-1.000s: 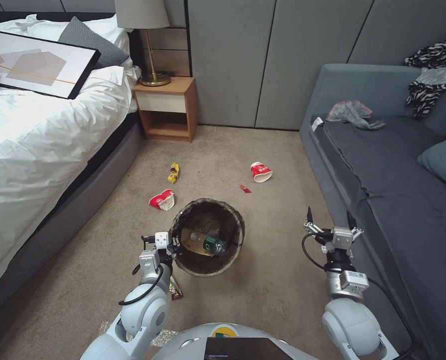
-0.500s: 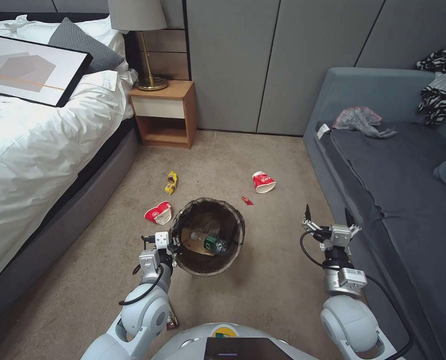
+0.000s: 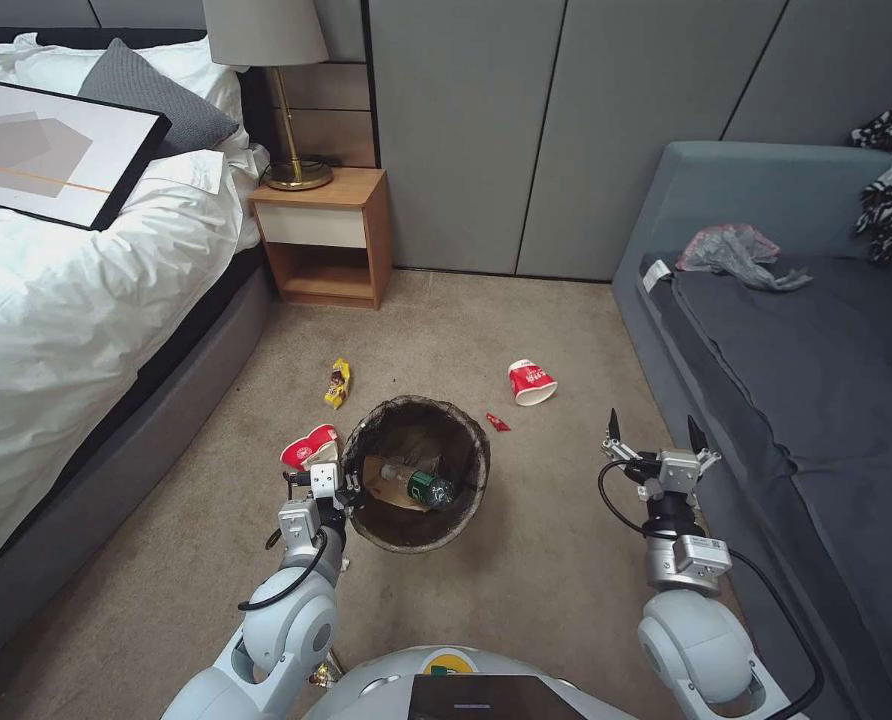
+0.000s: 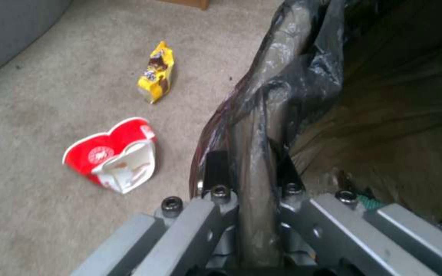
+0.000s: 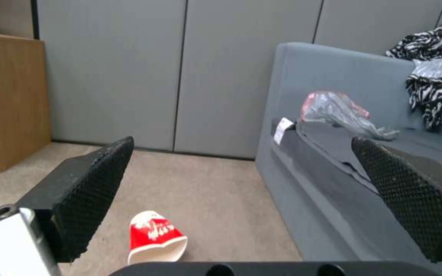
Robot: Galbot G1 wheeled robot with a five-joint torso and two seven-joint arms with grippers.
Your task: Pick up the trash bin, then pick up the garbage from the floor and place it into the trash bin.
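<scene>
The left hand (image 3: 338, 492) is clamping its fingers over the rim of the trash bin (image 3: 418, 520), pinching the dark liner bag against the wall; the left wrist view shows the rim (image 4: 262, 126) running straight out between the two jaws. The bin is hanging upright from that grip in front of the robot, its mouth facing up, with a tan paper bag (image 3: 386, 482) and a green-labelled bottle (image 3: 421, 487) lying inside; the bottle's long axis is lying across the bin, cap toward the robot's left.

On the carpet (image 3: 566, 560), a crushed red-and-white cup (image 3: 309, 448) is lying just beside the bin on the robot's left, its open mouth turned toward the robot in the left wrist view (image 4: 112, 157). A gold snack wrapper (image 3: 338, 383) is lying a little farther out, its length pointing away from the robot. A second cup (image 3: 530, 381) is lying on its side ahead and to the right, mouth toward the robot. A small red scrap (image 3: 497, 422) is lying between that cup and the bin.

The right hand (image 3: 652, 445) is hovering beside the sofa with its fingers spread wide apart, holding nothing.
</scene>
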